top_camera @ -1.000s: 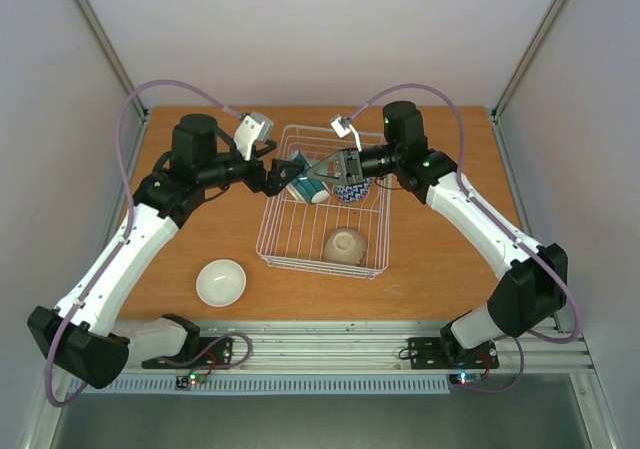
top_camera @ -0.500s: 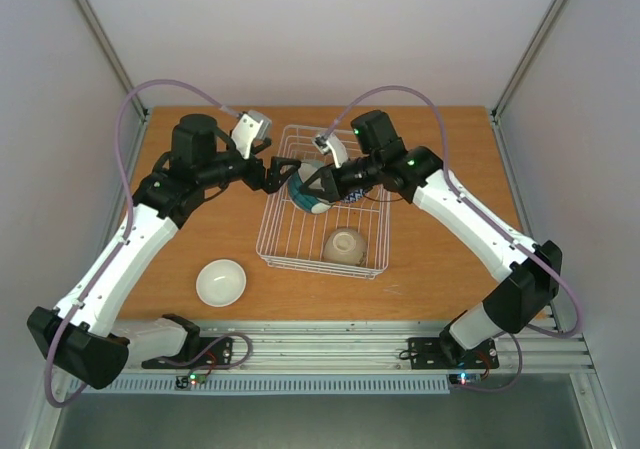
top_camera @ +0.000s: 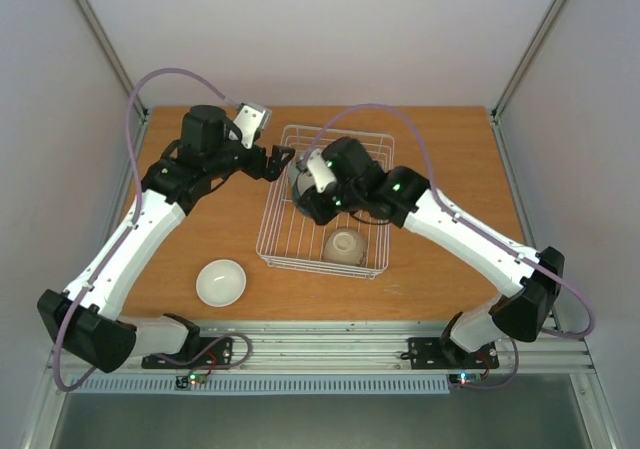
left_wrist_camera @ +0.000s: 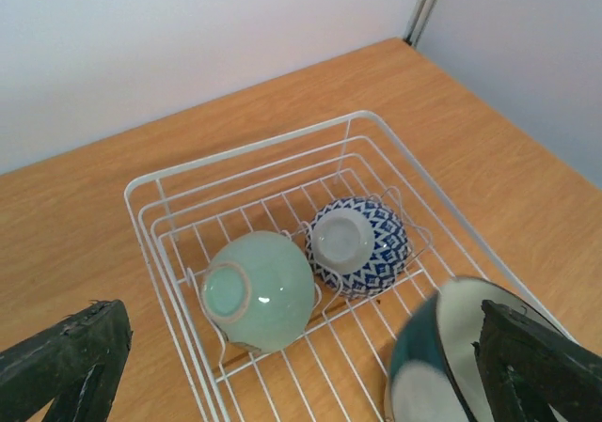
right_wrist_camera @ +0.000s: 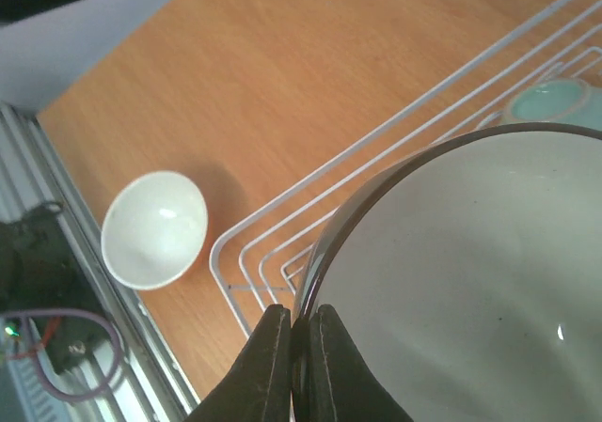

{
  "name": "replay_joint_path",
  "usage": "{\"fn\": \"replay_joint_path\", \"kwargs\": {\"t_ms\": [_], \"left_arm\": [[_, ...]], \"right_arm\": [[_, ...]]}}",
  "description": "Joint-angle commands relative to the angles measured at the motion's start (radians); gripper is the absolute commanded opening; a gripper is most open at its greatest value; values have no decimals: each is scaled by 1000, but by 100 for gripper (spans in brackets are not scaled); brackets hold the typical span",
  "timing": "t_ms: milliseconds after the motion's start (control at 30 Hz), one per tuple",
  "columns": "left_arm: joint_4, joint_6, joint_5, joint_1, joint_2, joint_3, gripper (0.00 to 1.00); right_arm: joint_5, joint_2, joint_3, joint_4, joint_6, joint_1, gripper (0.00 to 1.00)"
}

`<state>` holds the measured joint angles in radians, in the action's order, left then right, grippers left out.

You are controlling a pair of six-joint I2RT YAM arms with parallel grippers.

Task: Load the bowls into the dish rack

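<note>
White bowl [top_camera: 221, 282]: plain, upright on the bare worktop [top_camera: 230, 219], outside the rack and well nearer than both sets of fingers.
Dish rack [top_camera: 290, 241]: white wire, rectangular, with upright tines. It lies under the right fingers, and the left fingers hang by its far left corner.
Beige bowl [top_camera: 344, 246]: in the rack's near end, just nearer than the right fingers.
Teal bowl [right_wrist_camera: 451, 272]: dark rim, pale grey inside, teal outside, tilted above the rack's left side.
Right fingers [right_wrist_camera: 318, 347]: pinched narrow on the teal bowl's rim, one inside and one outside.
Left fingers [top_camera: 280, 157]: spread wide and holding nothing, just left of the teal bowl.
Pale green bowl [left_wrist_camera: 259, 290]: foot up, leaning on the tines, beyond the left fingers and between them in the wrist view.
Blue-patterned bowl [left_wrist_camera: 357, 243]: foot up, right beside the pale green bowl and farther from the left fingers.
In the way: the teal bowl partly covers the rack floor before the right-hand left finger.
</note>
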<state>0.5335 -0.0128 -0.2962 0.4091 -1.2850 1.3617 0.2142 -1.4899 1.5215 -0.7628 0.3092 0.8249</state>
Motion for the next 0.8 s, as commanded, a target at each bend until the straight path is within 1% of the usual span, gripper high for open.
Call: {"fn": "replay_joint_path", "kwargs": {"t_ms": [0,100,200,300,367,433,500,633,767], "left_arm": [[41,-23,67,-6,-25,46,99],[87,-53,70,-6,-41,79,99],[169,-100,69,-6,-70,140,99],[263,-164,20,-6,-85,203,99],[370,-207,-22,-7,-101,269,99],[454,-254,-32,-7,-115,336,99],[506,-285,-29,-5,-122,362,99],[604,-282,46,45,-181,384,97],[626,-285,156,133,-227,353,92]], "right_arm": [[-299,9,16,6,118,151,2],[-423,3,15,-8,171,261,2],[-506,8,23,-46,197,325,3],[-555,2,28,-80,209,356,3],[-581,-9,28,-88,213,359,3],[-592,-15,29,-89,216,359,3],[-592,-15,26,-82,217,361,3],[-584,-9,23,-73,218,361,3],[-580,0,12,-69,214,361,4]]}}
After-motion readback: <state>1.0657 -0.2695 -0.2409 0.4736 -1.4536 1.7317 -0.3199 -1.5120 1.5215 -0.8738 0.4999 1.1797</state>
